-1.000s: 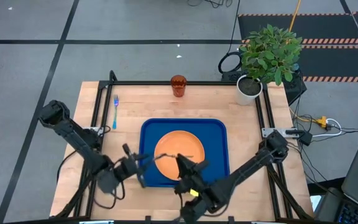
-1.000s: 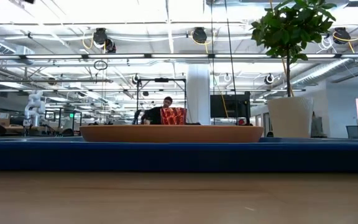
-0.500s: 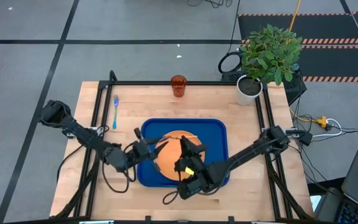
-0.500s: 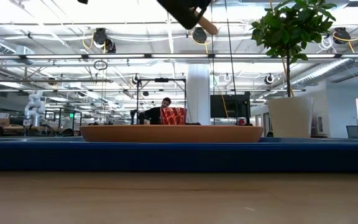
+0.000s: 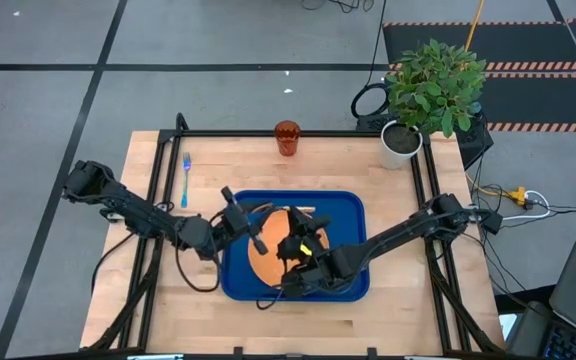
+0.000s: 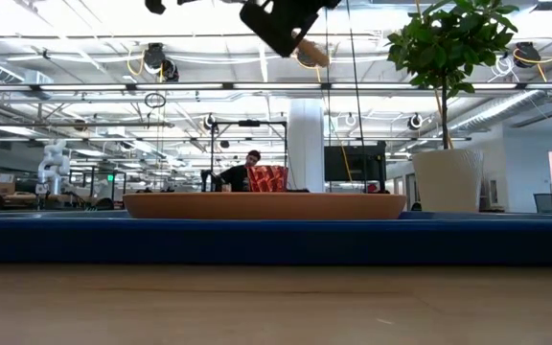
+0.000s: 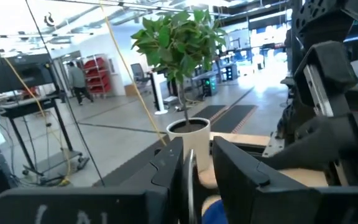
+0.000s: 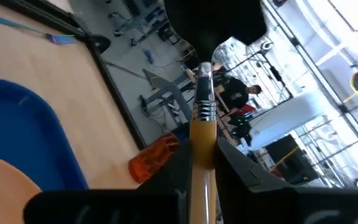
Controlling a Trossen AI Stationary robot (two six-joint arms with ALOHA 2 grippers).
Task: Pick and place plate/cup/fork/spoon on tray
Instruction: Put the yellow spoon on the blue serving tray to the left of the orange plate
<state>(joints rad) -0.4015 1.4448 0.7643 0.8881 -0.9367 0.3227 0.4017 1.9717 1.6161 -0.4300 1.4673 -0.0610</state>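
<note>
Hovering over the tray (image 5: 353, 205), both arms meet above the plate (image 5: 268, 262), which already sits on the blue floor toward the tray's left side. The spoon (image 8: 202, 134) is the item in play. The right gripper (image 8: 202, 171) is clamped on its orange-yellow handle, fingers pressed against either side. The left gripper (image 7: 196, 165) is right at the shiny metal end, but whether it actually has a grip there I cannot tell.

The spoon is off the surface, up in the air over the plate. From above and from table height its long axis seems to run roughly along the tray's length. The handle tip pokes out toward the table's right side and dips a little, and the metal end points toward the left side.

I read this as the spoon step, mid-carry or mid-handover. Next, one gripper alone needs to own the spoon and bring it down level. It should be let go on bare tray floor to the right of the plate, clear of the rim so it cannot tip out.

Two items are not yet placed. The cup (image 5: 287, 137) stands upright at the far edge of the table (image 5: 198, 310). The fork (image 5: 185, 180) lies near the far-left corner, its length running far to near.
</note>
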